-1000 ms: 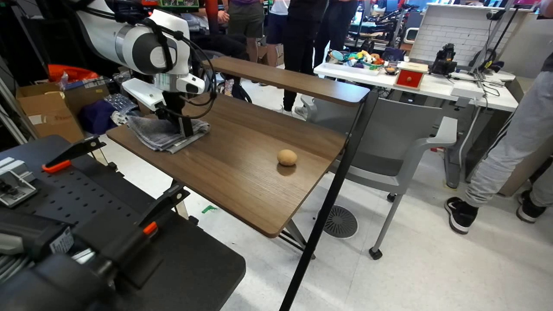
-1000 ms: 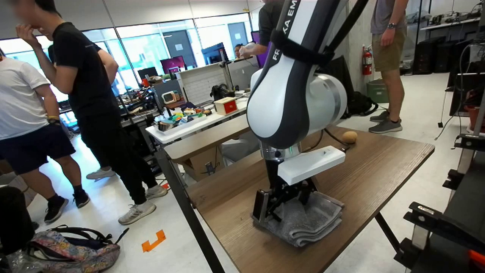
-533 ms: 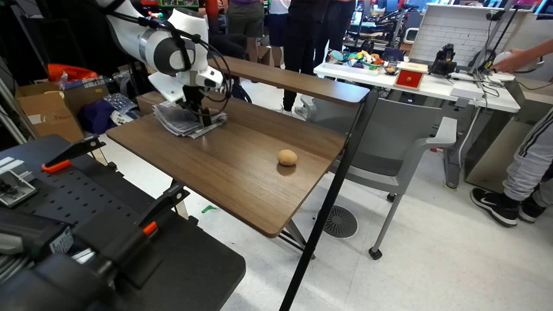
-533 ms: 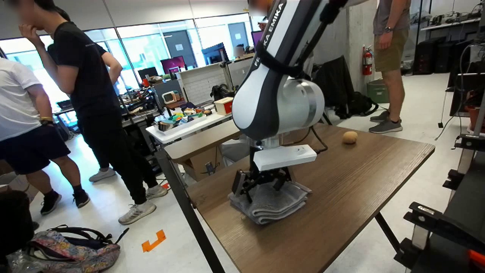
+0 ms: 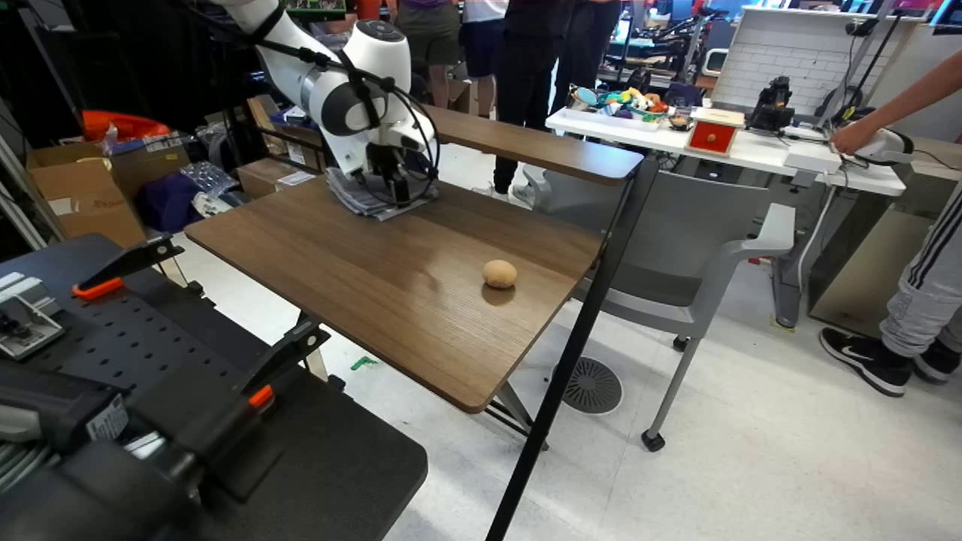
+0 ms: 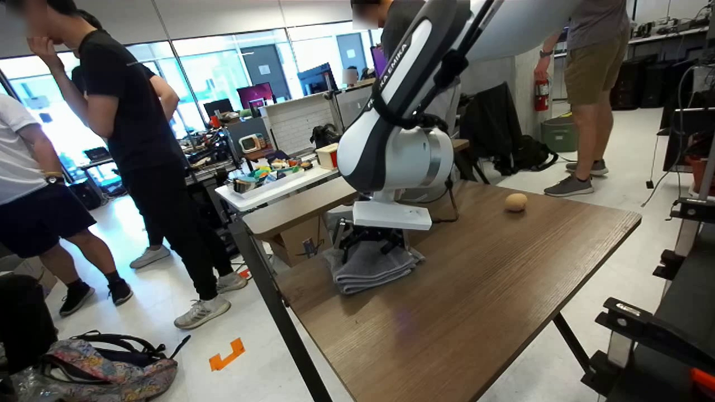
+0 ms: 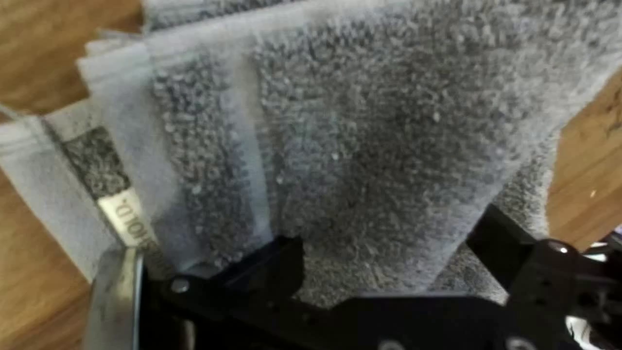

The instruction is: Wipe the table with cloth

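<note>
Cloth (image 6: 368,271) has slid across the table (image 6: 475,312), nearer its shelf (image 6: 299,211).

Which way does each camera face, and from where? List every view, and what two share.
An exterior view: near the end of the table away from the round thing, looking toward it; the arm and tool show.
An exterior view: behind the bench, looking down over it at the table and chair; arm and tool show.
Wrist view: on the arm, facing down at the cloth and table; tool parts show at the bottom.
Both exterior views share the table, cloth, round thing, arm and tool.
</note>
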